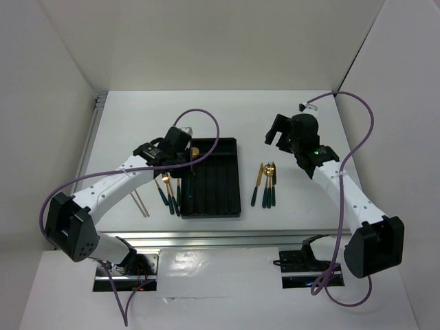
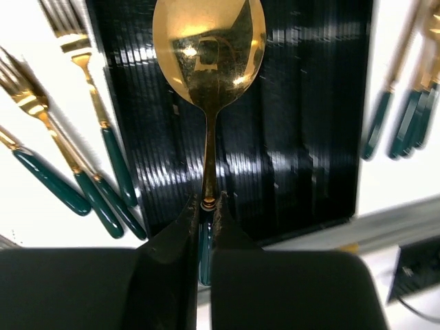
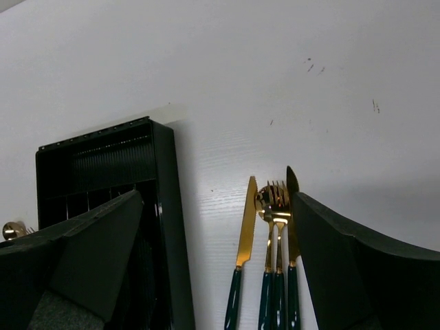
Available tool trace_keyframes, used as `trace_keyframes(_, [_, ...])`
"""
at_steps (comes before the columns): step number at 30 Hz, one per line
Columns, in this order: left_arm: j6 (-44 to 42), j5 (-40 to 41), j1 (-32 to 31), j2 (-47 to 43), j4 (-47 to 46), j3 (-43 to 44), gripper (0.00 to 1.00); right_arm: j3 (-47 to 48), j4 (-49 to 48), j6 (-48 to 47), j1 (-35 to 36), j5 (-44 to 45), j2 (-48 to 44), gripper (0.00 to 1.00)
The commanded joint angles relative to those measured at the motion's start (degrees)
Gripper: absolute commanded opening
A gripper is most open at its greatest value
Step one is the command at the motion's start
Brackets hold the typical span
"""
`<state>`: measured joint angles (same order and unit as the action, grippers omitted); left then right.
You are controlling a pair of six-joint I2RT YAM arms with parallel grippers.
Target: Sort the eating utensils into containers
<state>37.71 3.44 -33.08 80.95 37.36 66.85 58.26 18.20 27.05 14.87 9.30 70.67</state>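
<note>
My left claw [image 2: 206,206] pinched shut on a spoon [image 2: 208,48] at its green handle, gold bowl over the black tray [image 2: 302,137], forks [image 2: 112,155] lying just left of it, my right claw [image 3: 216,268] spread wide, holding nothing, above the loose cutlery [image 3: 275,234] right of the tray

Even overhead light is brightening the white table [image 1: 137,117], with only soft shadows falling. Glare is flaring on the gold spoon [image 2: 208,48] and streaking the black tray [image 2: 302,137], which is looking slightly blurred.
</note>
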Motion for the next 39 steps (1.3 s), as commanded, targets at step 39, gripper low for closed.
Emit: trace_keyframes(39, [5.0,7.2,-0.8,14.9,-3.9,-4.5,0.01,-3.0,-2.3,-0.4,-0.5,-0.9,0.3,0.97])
